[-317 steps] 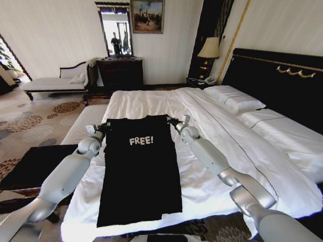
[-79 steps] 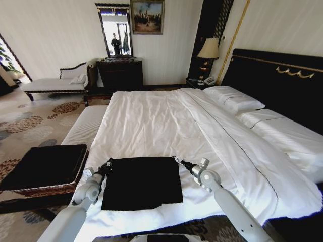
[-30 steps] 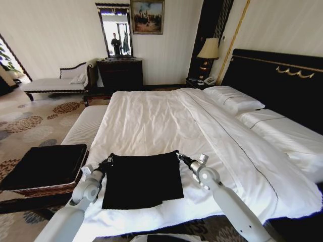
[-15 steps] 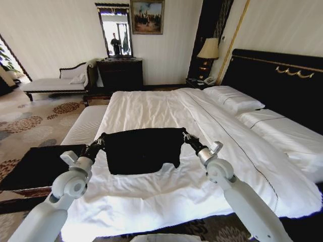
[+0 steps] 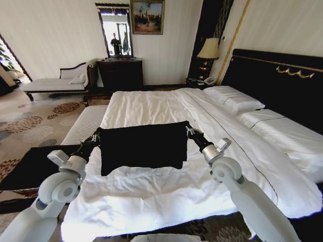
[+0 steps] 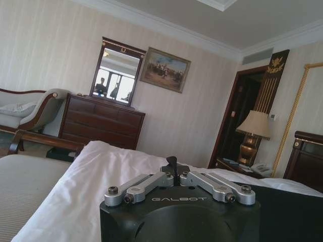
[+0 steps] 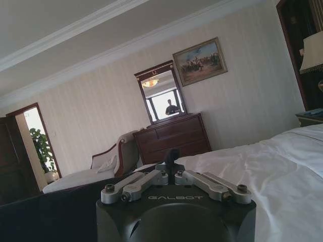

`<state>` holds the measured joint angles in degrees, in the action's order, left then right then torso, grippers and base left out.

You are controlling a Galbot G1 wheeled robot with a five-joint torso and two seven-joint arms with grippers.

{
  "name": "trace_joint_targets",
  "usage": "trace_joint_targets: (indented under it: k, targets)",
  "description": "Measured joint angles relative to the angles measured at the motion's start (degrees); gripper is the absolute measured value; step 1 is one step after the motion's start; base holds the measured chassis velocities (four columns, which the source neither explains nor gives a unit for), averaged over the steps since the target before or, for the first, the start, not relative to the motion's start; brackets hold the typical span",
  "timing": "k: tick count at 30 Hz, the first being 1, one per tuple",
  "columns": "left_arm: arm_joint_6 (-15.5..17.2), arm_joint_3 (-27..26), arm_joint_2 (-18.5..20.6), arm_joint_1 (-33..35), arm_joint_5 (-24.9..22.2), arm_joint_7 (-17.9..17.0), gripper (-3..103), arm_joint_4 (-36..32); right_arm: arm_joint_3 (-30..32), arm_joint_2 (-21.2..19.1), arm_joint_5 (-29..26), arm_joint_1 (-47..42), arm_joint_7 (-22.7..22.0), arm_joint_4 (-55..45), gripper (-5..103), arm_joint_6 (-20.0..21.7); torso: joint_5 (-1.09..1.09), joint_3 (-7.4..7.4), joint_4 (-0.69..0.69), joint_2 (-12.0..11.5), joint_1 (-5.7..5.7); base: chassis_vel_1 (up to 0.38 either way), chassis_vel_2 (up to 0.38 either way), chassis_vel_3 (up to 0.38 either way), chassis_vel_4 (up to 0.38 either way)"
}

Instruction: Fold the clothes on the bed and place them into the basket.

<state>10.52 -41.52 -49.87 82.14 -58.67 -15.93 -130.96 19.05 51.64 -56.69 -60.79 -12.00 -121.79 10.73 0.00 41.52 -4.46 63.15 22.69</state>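
- Folded black T-shirt [image 5: 144,147] is held up off the bed [image 5: 151,108], stretched flat btwn both arms; lower edge hangs just over the white duvet, maybe brushing it, can't tell
- Left pincer [image 5: 96,136] clamped on the shirt's left top corner, right pincer [image 5: 189,131] clamped on the right top corner; both closed narrow on fabric
- Why held this way, my guess: gripping the 2 top corners and keeping them apart keeps the folded bundle taut so the layers don't slump open while it's carried
- Shirt look: plain black rectangle, wider than tall, no lettering showing so print is prob folded inside; bottom edge slightly uneven, one layer hangs lower toward the left side
- Soft cloth, sags a bit in the middle, will flop if one corner lets go
- Basket [image 5: 30,166] w/ black top sits on a dark wooden stand at the robot's left, beside the bed, partly behind the left arm; shirt not in it yet
- White bench [image 5: 83,126] lies along the bed's left side, beyond the basket
- Stage, judged: folding looks only partly done, transfer to basket comes later
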Motion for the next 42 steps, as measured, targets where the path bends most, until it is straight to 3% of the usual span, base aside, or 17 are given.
trace_joint_targets:
  k: [10, 13, 16, 20, 27, 31, 32, 33, 39, 42]
  targets:
    - [0.2, -5.7, -4.2, 9.8, 0.4, -0.3, 0, -8.7, 5.4, -0.2, -6.1, -7.1, -3.4, -8.4, 1, 2.8, 0.01, 0.0, 0.0, 0.0, 0.0, 0.0, 0.0, 0.0, 0.0]
    - [0.2, -8.1, -6.1, 15.7, 0.4, -0.3, 0, -12.0, 8.7, -0.4, -10.5, -11.2, -5.2, -12.2, 1, 4.5, 0.01, -0.01, -0.01, 0.0, 0.0, 0.0, 0.0, 0.0, 0.0]
    - [0.4, -9.4, -6.9, 22.4, 0.3, -0.3, 0, -12.7, 11.5, -0.4, -19.4, -14.5, -10.9, -17.7, 1, 6.7, 0.01, -0.01, 0.01, 0.0, -0.02, 0.0, 0.0, 0.0, 0.0]
    - [0.7, -9.2, -6.0, 23.4, 0.3, -0.8, 0, -12.7, 13.2, -1.0, -22.0, -16.7, -12.3, -20.1, 1, 7.5, -0.01, -0.01, 0.0, 0.0, -0.01, 0.0, 0.0, 0.0, 0.0]
    - [1.3, -5.1, -4.1, 15.0, 0.0, -2.8, 0, -12.1, 10.6, -0.1, -20.9, -15.0, -12.4, -14.9, 1, 7.8, 0.03, 0.0, -0.02, 0.0, -0.02, 0.0, 0.0, 0.0, 0.0]
    - [1.4, 1.5, -2.3, 8.3, 0.9, -3.9, 0, -7.6, 6.0, 1.1, -18.0, -10.3, -11.4, -8.6, 1, 7.3, 0.0, 0.01, 0.0, 0.0, 0.01, 0.0, 0.0, 0.0, 0.0]
    - [1.4, 5.2, -2.0, 5.3, 1.1, -4.5, 0, -4.9, 3.8, 1.7, -17.0, -8.2, -10.7, -5.8, 1, 7.1, 0.0, 0.02, -0.01, 0.0, 0.02, 0.0, 0.0, 0.0, 0.0]
    - [1.4, 5.2, -2.0, 5.3, 1.1, -4.5, 0, -4.9, 3.8, 1.7, -17.0, -8.2, -10.7, -5.8, 1, 7.1, 0.0, 0.02, -0.01, 0.0, 0.02, 0.0, 0.0, 0.0, 0.0]
    - [1.3, 17.9, -4.9, -11.5, 1.9, -4.9, 0, 15.2, -5.5, 3.8, -11.8, 2.5, -7.4, 12.2, 1, 5.8, -0.01, 0.02, 0.0, 0.0, 0.02, 0.0, 0.0, 0.0, 0.0]
    - [1.0, 20.8, -5.9, -16.5, 2.4, -4.2, 0, 20.6, -8.2, 4.8, -9.7, 5.6, -6.3, 17.0, 1, 5.2, 0.0, 0.03, -0.02, 0.0, 0.02, 0.0, 0.0, 0.0, 0.0]
